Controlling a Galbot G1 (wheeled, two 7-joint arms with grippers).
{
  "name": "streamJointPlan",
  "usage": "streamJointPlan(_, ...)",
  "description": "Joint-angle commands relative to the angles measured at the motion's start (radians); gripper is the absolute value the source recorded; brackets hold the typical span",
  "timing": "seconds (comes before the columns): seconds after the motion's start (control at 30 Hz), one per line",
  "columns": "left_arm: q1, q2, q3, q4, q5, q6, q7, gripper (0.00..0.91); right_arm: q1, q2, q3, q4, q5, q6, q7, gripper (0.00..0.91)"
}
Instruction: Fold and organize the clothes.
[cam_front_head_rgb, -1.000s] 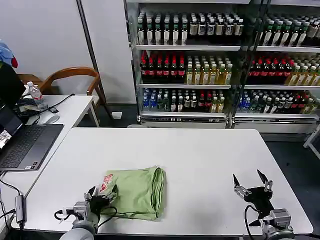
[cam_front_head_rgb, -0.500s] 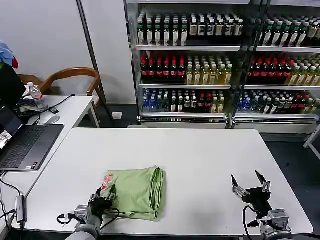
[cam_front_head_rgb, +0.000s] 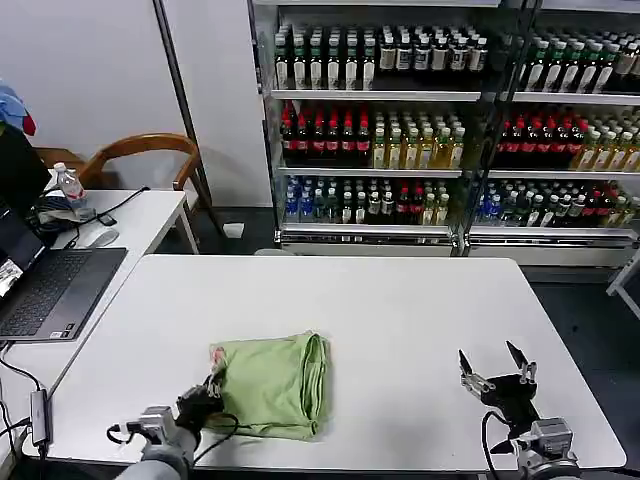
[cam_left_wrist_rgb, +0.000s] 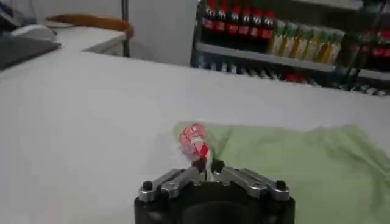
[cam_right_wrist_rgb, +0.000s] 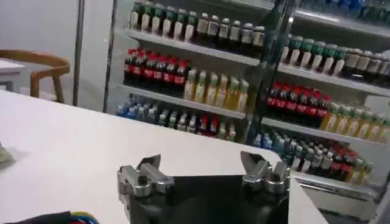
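Observation:
The clothes are one light green shirt (cam_front_head_rgb: 272, 384), folded into a rough rectangle on the white table (cam_front_head_rgb: 400, 300), left of centre near the front edge. Its red-and-white print shows at the far left corner (cam_front_head_rgb: 216, 356). My left gripper (cam_front_head_rgb: 207, 398) sits at that corner, shut on the cloth. In the left wrist view the printed corner (cam_left_wrist_rgb: 194, 141) rises just beyond the closed left gripper (cam_left_wrist_rgb: 208, 167), and the green shirt (cam_left_wrist_rgb: 298, 164) spreads beyond it. My right gripper (cam_front_head_rgb: 493, 368) hovers open near the front right of the table, far from the shirt. The right wrist view shows the right gripper (cam_right_wrist_rgb: 201, 162) with nothing between its fingers.
A laptop (cam_front_head_rgb: 48, 291) lies on the side table at the left, with a water bottle (cam_front_head_rgb: 69, 187) and a wooden chair (cam_front_head_rgb: 150, 150) behind it. Drink shelves (cam_front_head_rgb: 450, 130) line the back wall. A cable (cam_front_head_rgb: 40, 412) hangs at the front left corner.
My left gripper has closed on the cloth at the printed corner, so less of the print shows. The right gripper has drifted slightly left and lower, still open.

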Motion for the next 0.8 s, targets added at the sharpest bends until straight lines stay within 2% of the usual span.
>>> streamJointPlan(0.03, 0.020, 0.118, -0.249, -0.146, -0.130, 0.068, 0.049, 0.050, 0.015, -0.005, -0.009, -0.005, 0.002, 0.002, 0.000, 0.907)
streamJointPlan(0.23, 0.091, 0.243, -0.595, -0.144, -0.302, 0.201, 0.054, 0.050, 0.036, -0.011, -0.030, -0.017, 0.002, 0.005, 0.001, 0.907)
streamJointPlan(0.3, 0.130, 0.290, -0.671, -0.120, -0.308, 0.202, 0.057, 0.050, 0.043, -0.013, -0.037, -0.018, 0.003, 0.006, 0.001, 0.907)
streamJointPlan(0.33, 0.170, 0.327, -0.757, -0.101, -0.324, 0.202, 0.066, 0.050, 0.047, -0.014, -0.041, -0.019, 0.003, 0.006, 0.001, 0.907)
streamJointPlan(0.43, 0.232, 0.382, -0.853, -0.076, -0.378, 0.202, 0.057, 0.050, 0.059, -0.015, -0.050, -0.020, 0.004, 0.007, 0.001, 0.907)
streamJointPlan(0.5, 0.232, 0.378, -0.844, -0.103, -0.398, 0.202, 0.043, 0.050, 0.064, -0.013, -0.056, -0.022, 0.003, 0.007, 0.002, 0.907)
streamJointPlan(0.6, 0.173, 0.285, -0.709, -0.210, -0.360, 0.202, -0.004, 0.050, 0.050, -0.006, -0.055, -0.018, -0.003, 0.006, 0.002, 0.907)
streamJointPlan(0.63, 0.159, 0.231, -0.558, -0.277, -0.273, 0.202, -0.006, 0.040, 0.042, -0.006, -0.049, -0.016, -0.005, 0.006, 0.002, 0.907)
streamJointPlan(0.67, 0.144, 0.194, -0.486, -0.315, -0.178, 0.201, -0.009, 0.050, 0.034, -0.006, -0.045, -0.015, -0.006, 0.006, 0.002, 0.907)
streamJointPlan(0.7, 0.136, 0.137, -0.273, -0.347, -0.129, 0.200, -0.008, 0.040, 0.019, -0.006, -0.031, -0.009, -0.007, 0.006, 0.001, 0.907)
streamJointPlan(0.8, 0.122, 0.016, 0.079, -0.353, 0.193, 0.161, 0.019, 0.050, -0.017, -0.009, 0.008, 0.009, -0.007, 0.004, 0.001, 0.907)
